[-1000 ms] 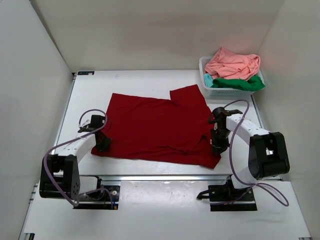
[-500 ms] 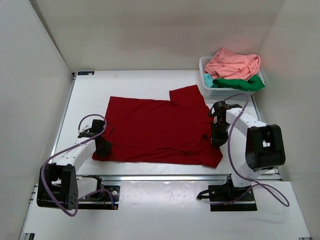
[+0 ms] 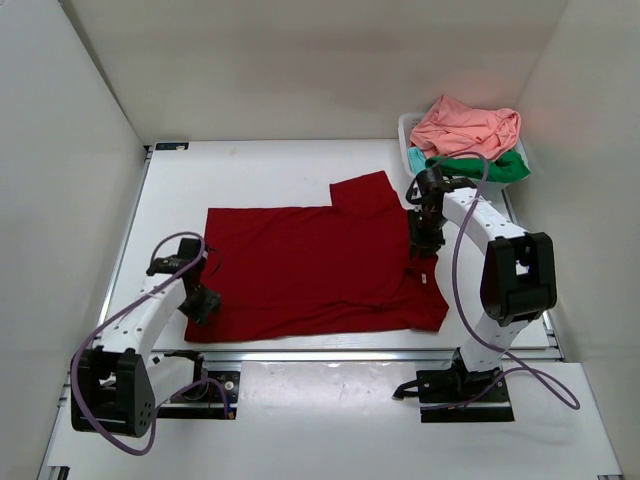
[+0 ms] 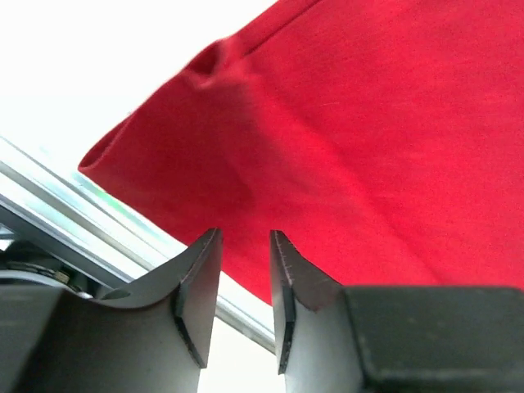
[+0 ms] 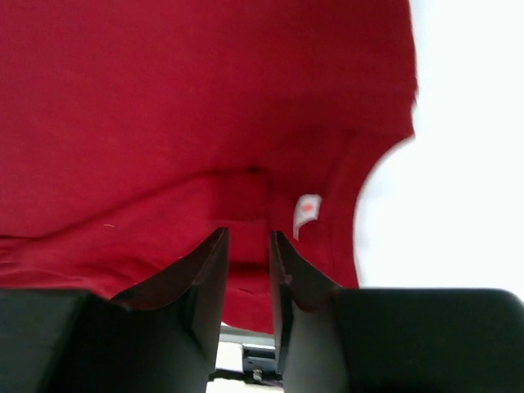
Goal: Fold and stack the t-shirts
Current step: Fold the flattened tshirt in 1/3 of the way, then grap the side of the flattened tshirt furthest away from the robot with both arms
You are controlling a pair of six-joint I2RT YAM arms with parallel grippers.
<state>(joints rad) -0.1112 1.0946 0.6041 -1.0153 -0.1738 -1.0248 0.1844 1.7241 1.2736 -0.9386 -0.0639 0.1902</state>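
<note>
A: Where does the dark red t-shirt (image 3: 310,265) lie?
B: It lies spread flat across the middle of the table (image 3: 250,170), with one sleeve poking out toward 1 o'clock. The salmon pink t-shirt (image 3: 465,125) is heaped on the green t-shirt (image 3: 480,168) in the white basket (image 3: 405,135), off at 1 o'clock from it.
A: And the left gripper (image 3: 203,303)?
B: It sits at the red shirt's 8 o'clock corner, low over the hem. Its fingers stand a narrow slit apart and red cloth shows in the slit. They do not pinch it.
A: The right gripper (image 3: 422,240)?
B: It is at the 3 o'clock edge, by the neckline, where a small white label (image 5: 305,209) shows just beside its fingers. Here too there is a narrow gap with red cloth across it, and the cloth is not held
</note>
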